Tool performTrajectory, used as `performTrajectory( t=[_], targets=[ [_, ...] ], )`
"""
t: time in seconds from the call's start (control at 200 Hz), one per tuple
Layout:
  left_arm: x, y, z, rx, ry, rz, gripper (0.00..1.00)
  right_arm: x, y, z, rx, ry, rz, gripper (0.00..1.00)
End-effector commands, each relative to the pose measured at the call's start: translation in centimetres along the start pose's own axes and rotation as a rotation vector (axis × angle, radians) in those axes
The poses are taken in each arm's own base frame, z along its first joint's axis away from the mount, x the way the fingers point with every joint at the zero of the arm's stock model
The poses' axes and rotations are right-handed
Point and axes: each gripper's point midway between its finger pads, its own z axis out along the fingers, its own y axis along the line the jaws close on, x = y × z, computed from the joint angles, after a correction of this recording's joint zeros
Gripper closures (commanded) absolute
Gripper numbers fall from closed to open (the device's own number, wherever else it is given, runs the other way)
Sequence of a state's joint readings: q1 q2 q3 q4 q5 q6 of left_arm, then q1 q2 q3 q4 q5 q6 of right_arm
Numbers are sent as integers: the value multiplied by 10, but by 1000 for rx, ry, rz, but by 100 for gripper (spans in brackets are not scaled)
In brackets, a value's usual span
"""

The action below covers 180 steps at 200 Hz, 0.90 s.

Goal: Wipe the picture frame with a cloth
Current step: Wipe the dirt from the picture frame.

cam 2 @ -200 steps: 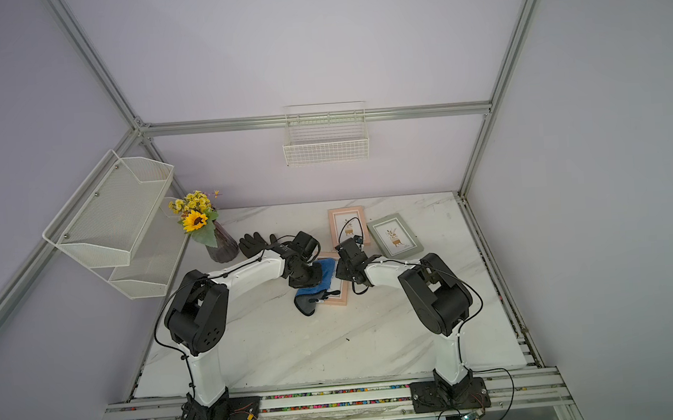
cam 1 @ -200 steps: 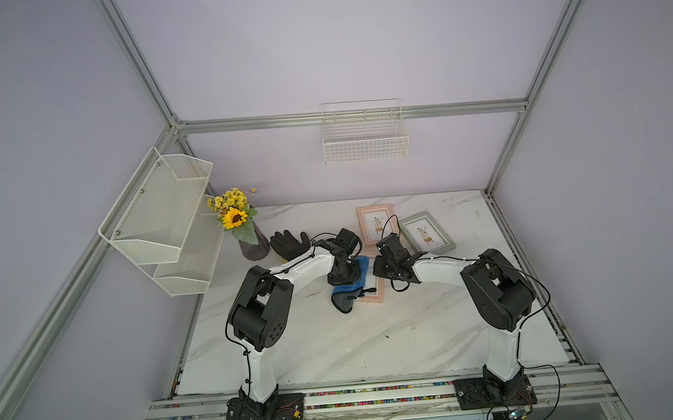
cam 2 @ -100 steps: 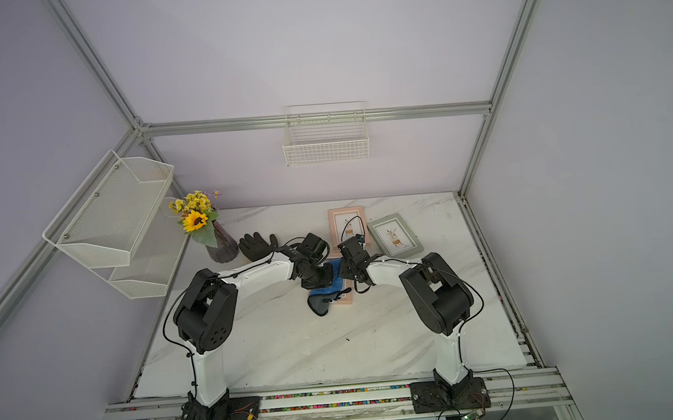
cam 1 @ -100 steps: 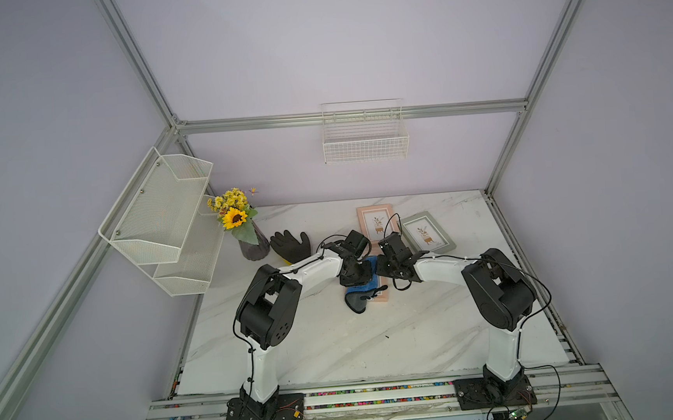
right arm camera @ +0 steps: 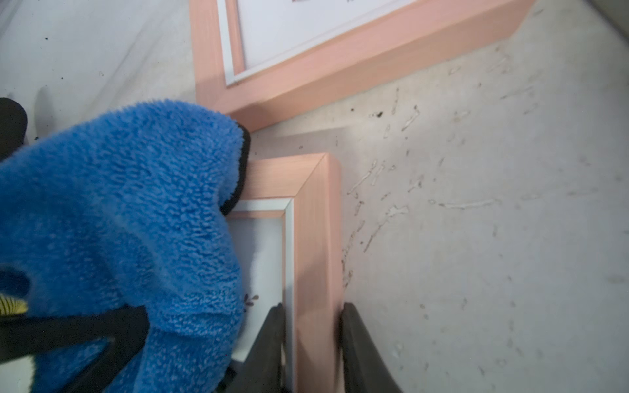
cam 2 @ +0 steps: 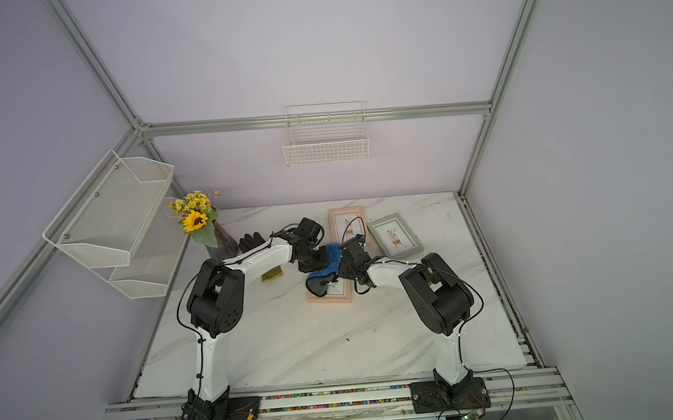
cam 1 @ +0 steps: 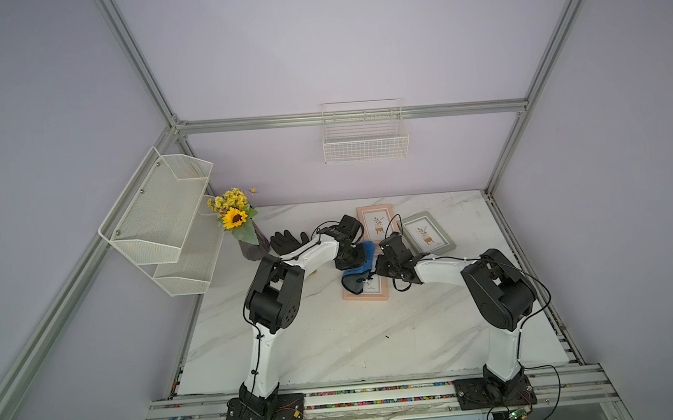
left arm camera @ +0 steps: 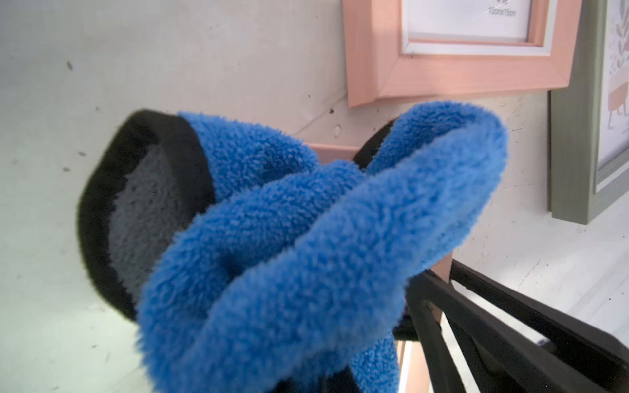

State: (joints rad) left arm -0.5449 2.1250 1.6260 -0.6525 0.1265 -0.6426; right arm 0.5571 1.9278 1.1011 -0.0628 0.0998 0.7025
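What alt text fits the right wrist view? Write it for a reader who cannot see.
A bunched blue cloth covers part of the glass of a pink picture frame, whose side rail the right tool clamps between its two dark fingers. A second pink frame lies just beyond on the scuffed marble table.

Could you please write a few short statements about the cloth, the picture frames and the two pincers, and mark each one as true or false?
1. The left pincer is shut on the cloth. True.
2. The right pincer holds nothing. False: it grips one side rail of the near pink frame.
3. The cloth lies over the grey-green frame. False: it lies over the near pink frame, and the grey-green frame is uncovered.
4. A black glove lies beside the vase of flowers. True.
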Motion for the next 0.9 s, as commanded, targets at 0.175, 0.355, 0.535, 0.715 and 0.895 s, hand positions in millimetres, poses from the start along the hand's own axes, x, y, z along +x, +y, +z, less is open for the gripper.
performTrajectory(
  t=[0.175,0.355,0.535,0.715,0.895],
  targets=[
    [82,-4,-30,-27,90,62,100,43,-33,15,118,143,-14,72],
    [83,12,-25,-76,99,40,100,42,-31,14,118,139,-17,72],
    [30,19,-13,-99,33,24,100,40,-33,7,121,130,-21,73],
    [-15,7,4,-67,14,25,100,42,-36,4,122,128,-20,73],
    [-36,1,3,-67,-14,26,100,44,-37,5,121,132,-19,73]
  ],
)
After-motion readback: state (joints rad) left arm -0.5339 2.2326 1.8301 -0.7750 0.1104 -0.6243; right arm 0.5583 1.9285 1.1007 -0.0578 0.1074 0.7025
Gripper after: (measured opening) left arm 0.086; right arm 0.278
